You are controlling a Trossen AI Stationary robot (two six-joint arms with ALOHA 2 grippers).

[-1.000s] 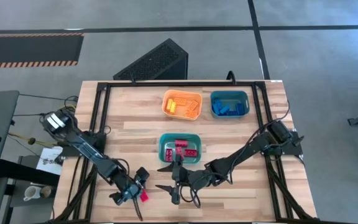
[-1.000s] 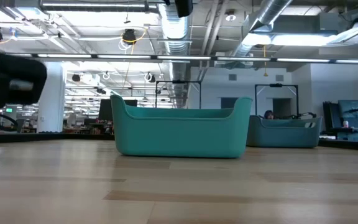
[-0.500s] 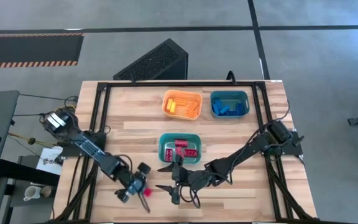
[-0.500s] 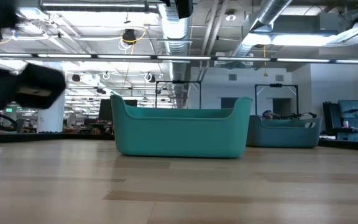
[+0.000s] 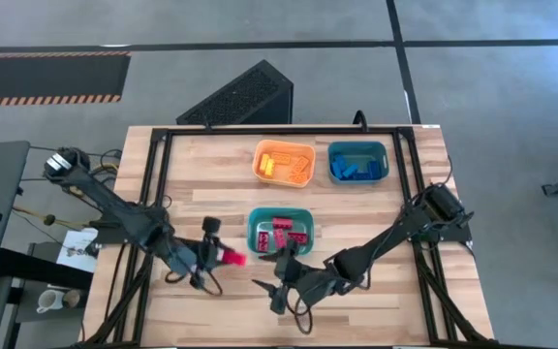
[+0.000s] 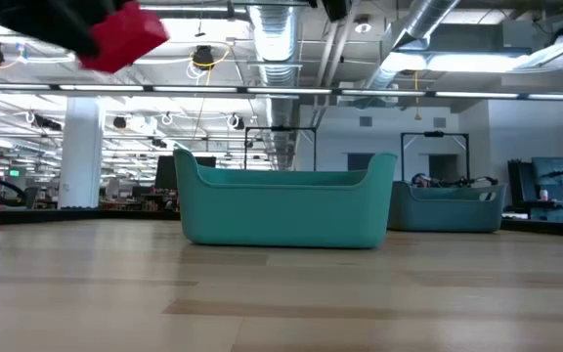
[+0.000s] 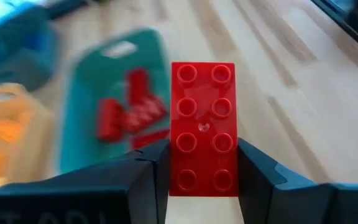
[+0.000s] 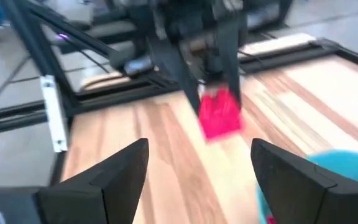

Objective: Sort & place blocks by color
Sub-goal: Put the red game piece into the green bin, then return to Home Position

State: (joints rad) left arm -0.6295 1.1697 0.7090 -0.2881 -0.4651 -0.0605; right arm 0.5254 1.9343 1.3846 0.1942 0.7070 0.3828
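The left gripper (image 5: 223,255) is up off the desk (image 5: 211,208) near its front, just left of the teal bin (image 5: 257,225), with its jaws pinching a red block (image 5: 231,258). In the left wrist view the red block (image 7: 202,127) is a two-by-four brick, studs facing the camera, gripped across its short width so that its long axis runs straight out from between the two fingers (image 7: 260,177), and its free end points toward the teal bin (image 7: 82,93). From above, that long axis lies roughly left to right, the free end nearest the bin's left wall. In the low view the block (image 6: 120,36) hangs high above the desk top, tilted. The right gripper (image 5: 275,276) waits just in front of the teal bin, its jaws spread wide and holding nothing. Inside the teal bin lie several red blocks (image 5: 281,231) at mixed angles. Farther back stand an orange bin (image 5: 262,167) with yellow blocks (image 5: 289,163) and, beside it on the right, a blue bin (image 5: 384,155) with blue blocks (image 5: 353,172).
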